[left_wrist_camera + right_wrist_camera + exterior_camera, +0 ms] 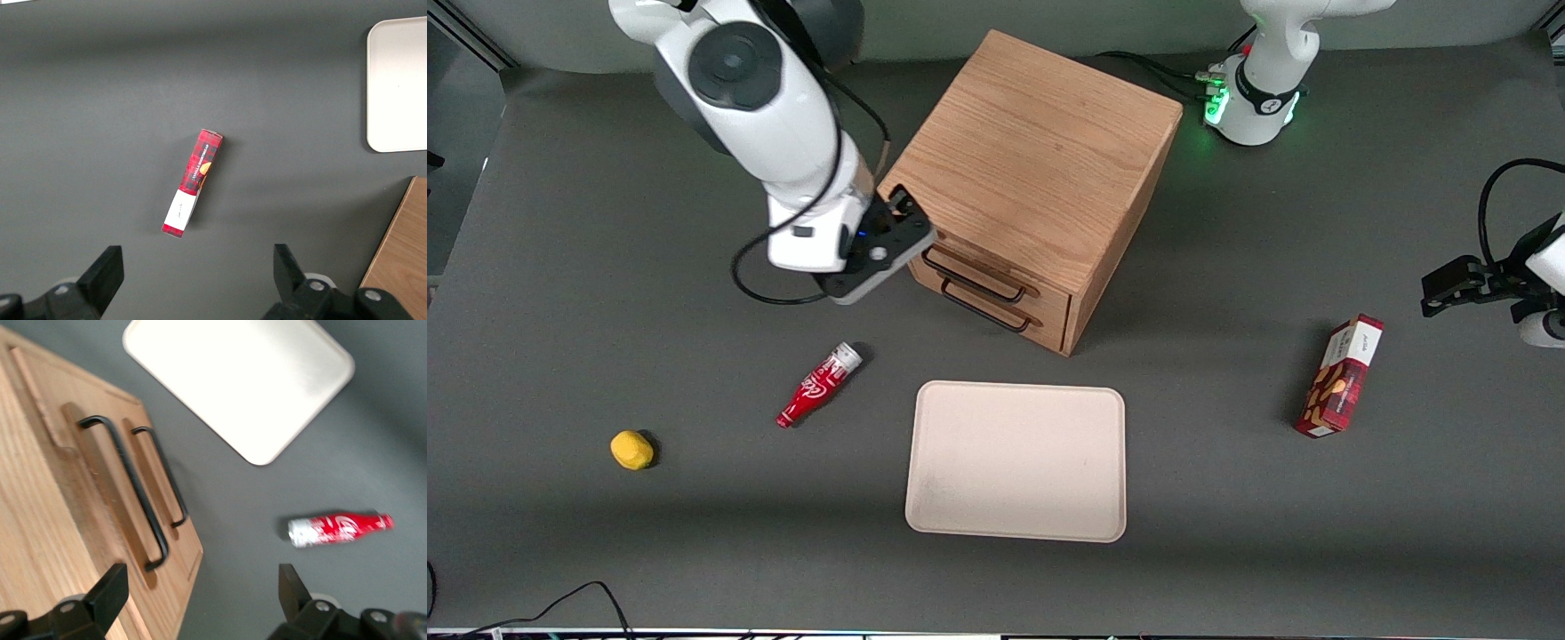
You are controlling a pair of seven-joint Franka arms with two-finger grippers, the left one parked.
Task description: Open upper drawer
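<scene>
The oak cabinet (pixel 1040 169) stands near the middle of the table, both drawers flush with its front. The upper drawer (pixel 1049 293) carries a thin black wire pull (pixel 971 276), directly above the lower drawer's like pull (pixel 985 311). My right gripper (pixel 900 212) hovers at the cabinet's front corner toward the working arm's end, just above the upper pull's end. In the right wrist view the gripper (pixel 202 587) is open and holds nothing. One finger (pixel 110 587) lies over the wood close to the upper pull (pixel 133 490). The other finger (pixel 291 583) is over the bare table.
A cream tray (pixel 1016 460) lies nearer the front camera than the cabinet. A red bottle (pixel 818 385) lies on its side below my gripper, a yellow object (pixel 631 450) farther toward the working arm's end. A red box (pixel 1341 377) lies toward the parked arm's end.
</scene>
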